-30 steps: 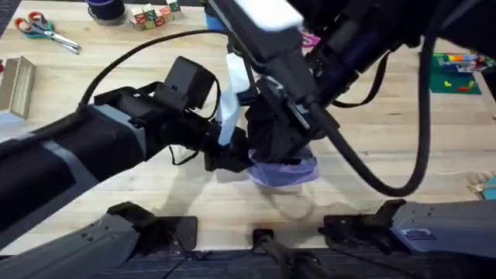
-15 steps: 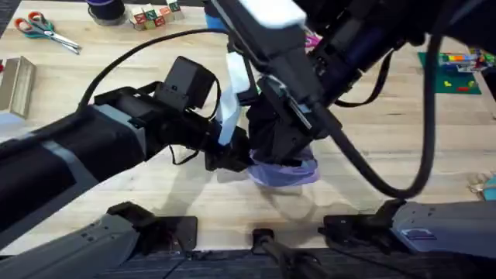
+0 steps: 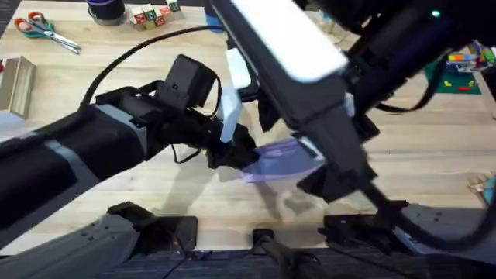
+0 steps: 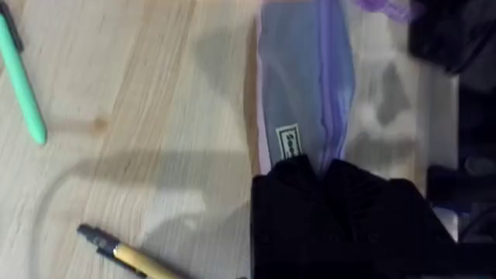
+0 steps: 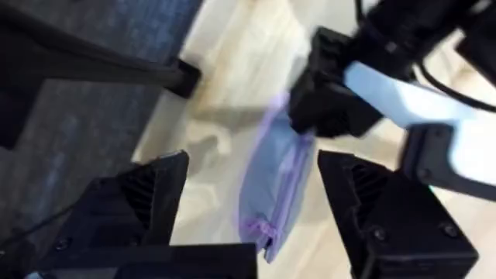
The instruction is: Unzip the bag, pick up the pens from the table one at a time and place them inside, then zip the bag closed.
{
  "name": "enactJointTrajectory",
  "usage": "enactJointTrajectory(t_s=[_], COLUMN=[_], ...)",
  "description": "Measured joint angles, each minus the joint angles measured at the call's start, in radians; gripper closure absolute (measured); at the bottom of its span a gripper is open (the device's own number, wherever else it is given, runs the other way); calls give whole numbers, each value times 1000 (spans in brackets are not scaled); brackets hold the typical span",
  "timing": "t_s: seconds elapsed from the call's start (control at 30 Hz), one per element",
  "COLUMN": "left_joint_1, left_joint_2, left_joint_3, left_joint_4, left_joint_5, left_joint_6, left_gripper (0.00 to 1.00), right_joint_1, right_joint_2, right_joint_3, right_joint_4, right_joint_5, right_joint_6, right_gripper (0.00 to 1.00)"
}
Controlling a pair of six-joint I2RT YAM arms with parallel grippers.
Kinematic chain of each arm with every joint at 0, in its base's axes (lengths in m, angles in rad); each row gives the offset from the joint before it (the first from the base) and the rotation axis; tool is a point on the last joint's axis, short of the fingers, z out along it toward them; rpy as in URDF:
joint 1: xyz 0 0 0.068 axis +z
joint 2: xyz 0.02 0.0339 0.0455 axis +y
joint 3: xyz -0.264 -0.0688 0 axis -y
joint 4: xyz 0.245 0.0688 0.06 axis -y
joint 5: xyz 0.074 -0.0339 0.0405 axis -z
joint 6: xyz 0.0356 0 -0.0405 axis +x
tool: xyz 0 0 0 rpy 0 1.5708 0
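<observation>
My left gripper (image 4: 322, 167) is clamping down on the near end of the bag (image 3: 280, 159), jaws pinched on the fabric by its label. My right gripper (image 5: 252, 209) is hanging above the bag's far end, jaws spread wide and holding nothing. The bag is held up in the air mid-table (image 3: 434, 147). The 2 pens, green (image 4: 22, 81) and yellow (image 4: 124, 254), are lying beside it.

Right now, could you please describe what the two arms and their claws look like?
Both arms are black and dark grey with lighter grey segments near their bases. The left arm carries a boxy black module, a white bracket and a looping black cable. The right arm has a white panel on top. The right claw has broad, black, ribbed fingers.
</observation>
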Motion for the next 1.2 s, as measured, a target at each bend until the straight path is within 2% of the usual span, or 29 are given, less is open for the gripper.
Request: enactJointTrajectory(t_s=[0.37,0.53,0.67,0.97,1.07,1.2], left_joint_1=[-1,-1,-1,-1,-1,-1], left_joint_2=[0,0,0,0,0,0], left_joint_3=[0,0,0,0,0,0], left_joint_4=[0,0,0,0,0,0], left_joint_5=[-9,-9,-9,-9,-10,-11], left_joint_6=[17,18,18,18,18,18], left_gripper=[960,960,960,960,960,959], right_joint_1=[-21,-95,-190,-386,-417,-433], right_joint_2=[16,16,1,-157,-231,-311], right_joint_3=[2,2,2,2,3,4], right_joint_4=[-42,-62,-62,-35,-16,-19], right_joint_5=[32,20,2,-35,-46,-21], right_joint_6=[13,24,27,124,206,354], right_gripper=[6,6,6,6,53,66])
